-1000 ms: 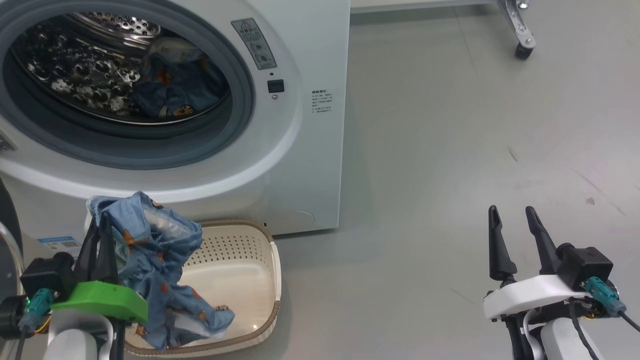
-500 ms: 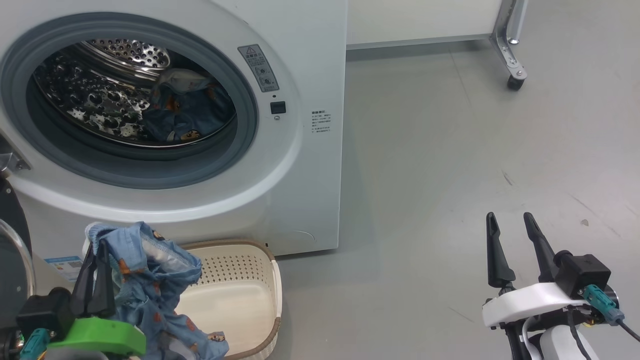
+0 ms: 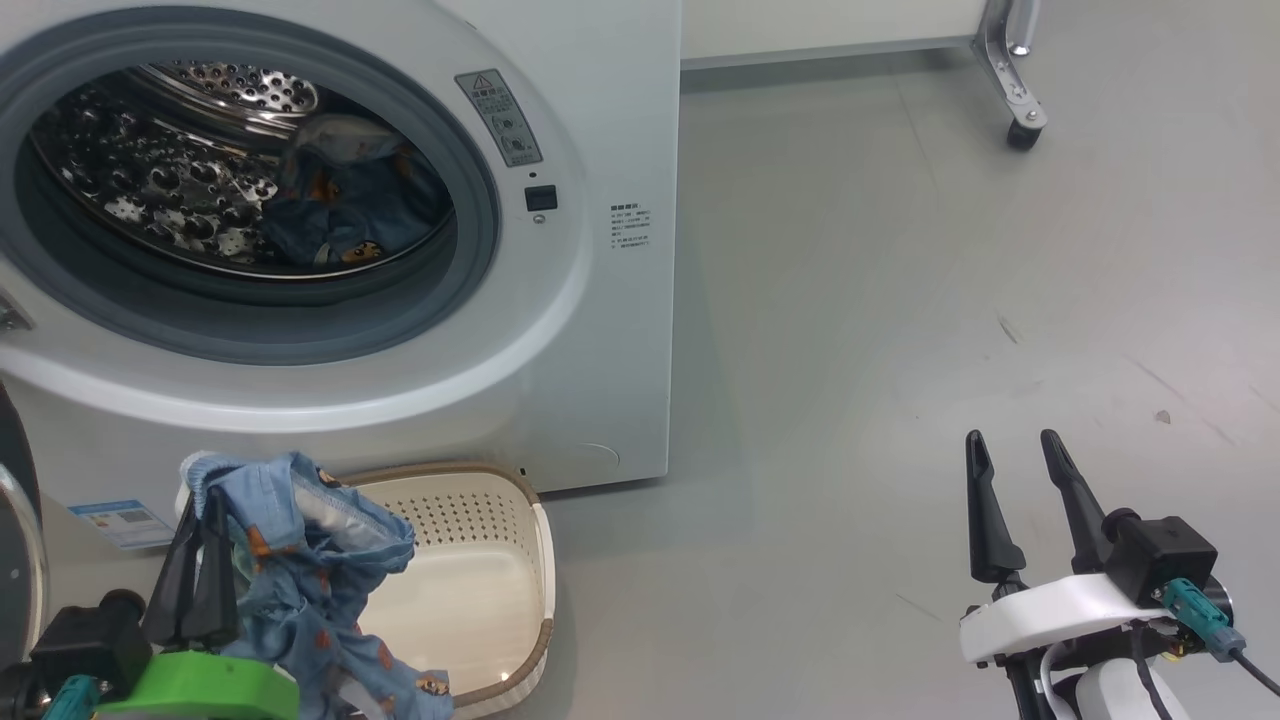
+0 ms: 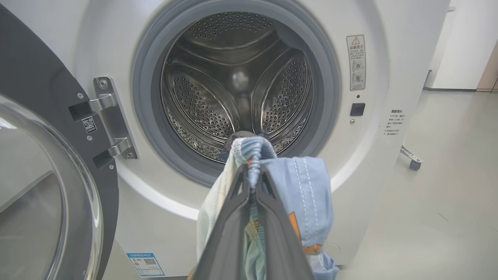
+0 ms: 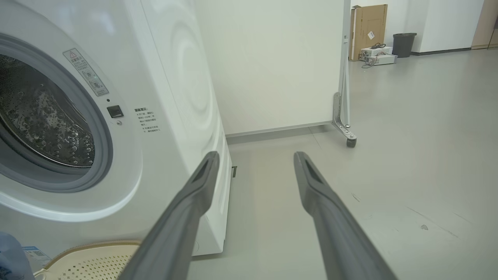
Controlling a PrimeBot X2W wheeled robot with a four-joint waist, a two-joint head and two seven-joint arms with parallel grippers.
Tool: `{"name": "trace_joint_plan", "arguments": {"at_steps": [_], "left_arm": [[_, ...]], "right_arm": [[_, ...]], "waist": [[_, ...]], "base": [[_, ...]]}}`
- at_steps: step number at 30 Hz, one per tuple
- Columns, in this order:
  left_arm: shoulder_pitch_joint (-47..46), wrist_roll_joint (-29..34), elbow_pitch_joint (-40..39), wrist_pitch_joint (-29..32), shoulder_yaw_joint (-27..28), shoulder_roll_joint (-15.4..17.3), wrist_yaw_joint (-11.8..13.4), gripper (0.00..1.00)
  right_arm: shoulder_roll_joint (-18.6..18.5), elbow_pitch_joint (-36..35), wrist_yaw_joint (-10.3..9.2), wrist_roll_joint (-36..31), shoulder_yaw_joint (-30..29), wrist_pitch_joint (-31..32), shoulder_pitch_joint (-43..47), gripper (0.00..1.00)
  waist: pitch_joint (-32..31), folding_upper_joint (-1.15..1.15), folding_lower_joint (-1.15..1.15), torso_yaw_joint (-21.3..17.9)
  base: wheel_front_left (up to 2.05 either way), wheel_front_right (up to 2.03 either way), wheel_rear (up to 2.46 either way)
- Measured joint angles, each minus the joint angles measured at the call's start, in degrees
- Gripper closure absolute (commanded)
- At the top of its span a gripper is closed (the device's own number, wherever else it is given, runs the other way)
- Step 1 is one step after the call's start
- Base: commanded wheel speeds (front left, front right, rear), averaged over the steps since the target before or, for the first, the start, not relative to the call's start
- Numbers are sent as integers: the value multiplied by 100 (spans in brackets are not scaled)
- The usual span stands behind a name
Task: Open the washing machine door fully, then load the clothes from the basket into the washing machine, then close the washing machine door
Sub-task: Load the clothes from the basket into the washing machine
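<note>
Blue bear-print garment [image 3: 300,545] hangs clamped in the left tool [image 3: 203,505] above the basket [image 3: 470,520] by the washing machine [image 3: 600,330], whose warning-triangle sticker [image 3: 498,118] and blue QR label [image 4: 144,263] show illegible print; right tool [image 3: 1011,440] spread wide, empty.

Blue bear-print garment [image 3: 300,545] hangs over the cream basket [image 3: 485,585] before the washing machine [image 3: 600,330], its door [image 4: 50,167] open.

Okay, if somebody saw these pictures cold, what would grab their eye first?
The big white washing machine dominates the left, its black-rimmed door swung open and the steel drum exposed. Below it, the left gripper is shut on a light blue bear-print garment beside the cream basket on the floor. The right gripper stands open at the lower right.
</note>
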Motion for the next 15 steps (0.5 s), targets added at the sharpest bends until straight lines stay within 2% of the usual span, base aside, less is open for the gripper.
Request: {"name": "trace_joint_plan", "arguments": {"at_steps": [6,15], "left_arm": [[-256,-134,-147,0,5,-5,0,100],[-1384,-151,-471,-1,87,-32,0,100]], "right_arm": [[2,-112,0,-7,30,0,-5,0],[2,-260,42,-12,145,0,-181,0]], "waist": [[295,0,0,-40],[860,0,0,-103]], "base": [[0,0,0],[0,0,0]]}}
